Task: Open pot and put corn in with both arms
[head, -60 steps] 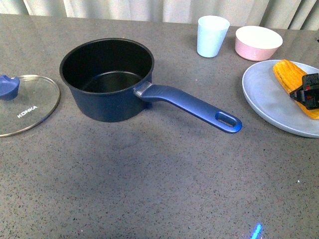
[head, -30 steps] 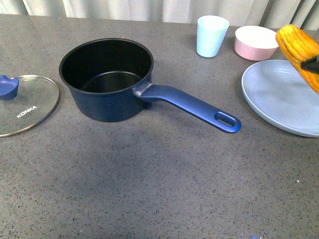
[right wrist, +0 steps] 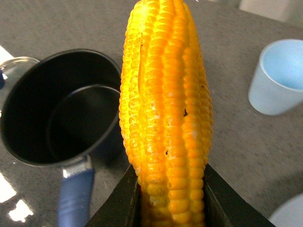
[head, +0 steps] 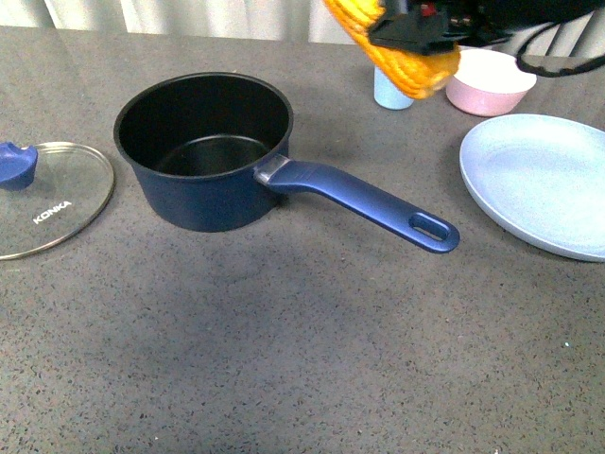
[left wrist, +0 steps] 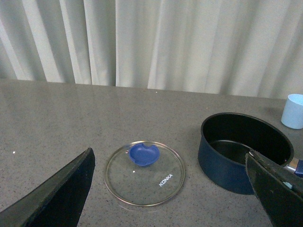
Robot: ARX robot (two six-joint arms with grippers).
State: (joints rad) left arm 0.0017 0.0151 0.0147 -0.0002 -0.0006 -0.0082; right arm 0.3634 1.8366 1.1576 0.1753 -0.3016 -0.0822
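Far side of the bench [head: 284,359]: right hand [head: 416,33] closed tight on the corn [head: 402,57]. The cob is held tilted in the air, touching nothing else. It sits to the right of the pot [head: 203,203] and in front of the pale blue cup [head: 386,95], hiding most of it. As far as I can judge it is not over the pot's mouth. From the right wrist, both fingers [right wrist: 125,201] press on the middle of the cob, and the kernel rows run away from them. The pot stands open near mid-bench, black inside showing, its long blue handle [head: 364,206] pointing right and toward the near edge. The glass lid [head: 57,203], marked "KONKA", lies flat on the bench left of the pot with its blue knob [head: 14,165] up, just apart from the pot wall. Left hand [left wrist: 169,161] is spread wide and grips nothing; its camera looks down on lid and pot. A pink bowl [head: 492,85] sits beside the cup at back right, and a grey-blue plate [head: 539,180] lies near the right edge.
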